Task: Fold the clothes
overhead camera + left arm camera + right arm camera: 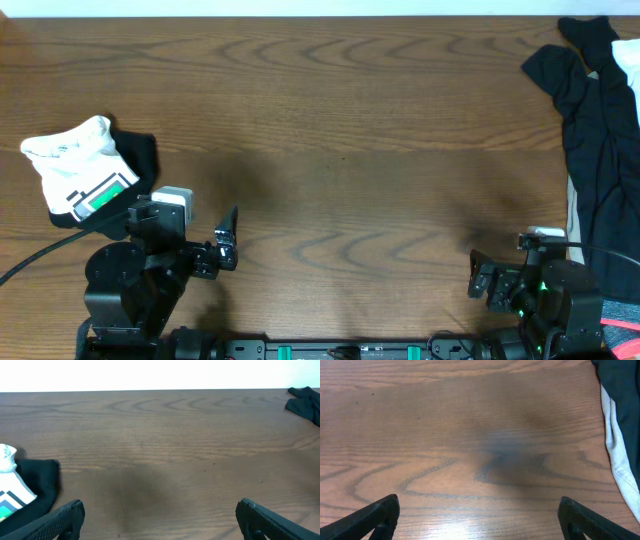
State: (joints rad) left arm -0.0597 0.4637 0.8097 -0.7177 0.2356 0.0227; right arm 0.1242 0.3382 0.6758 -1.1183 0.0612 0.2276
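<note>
A folded pile (85, 170) lies at the left edge of the table: a white garment with a green and black print on top of a black one; it also shows in the left wrist view (25, 492). An unfolded heap of dark and pale clothes (600, 150) lies along the right edge, and shows in the right wrist view (620, 420). My left gripper (228, 240) is open and empty near the front edge, right of the folded pile. My right gripper (478, 275) is open and empty at the front right, left of the heap.
The wooden table (340, 130) spreads between the two piles. The arm bases (130, 290) stand at the front edge. A far dark garment tip (305, 402) shows at the back right in the left wrist view.
</note>
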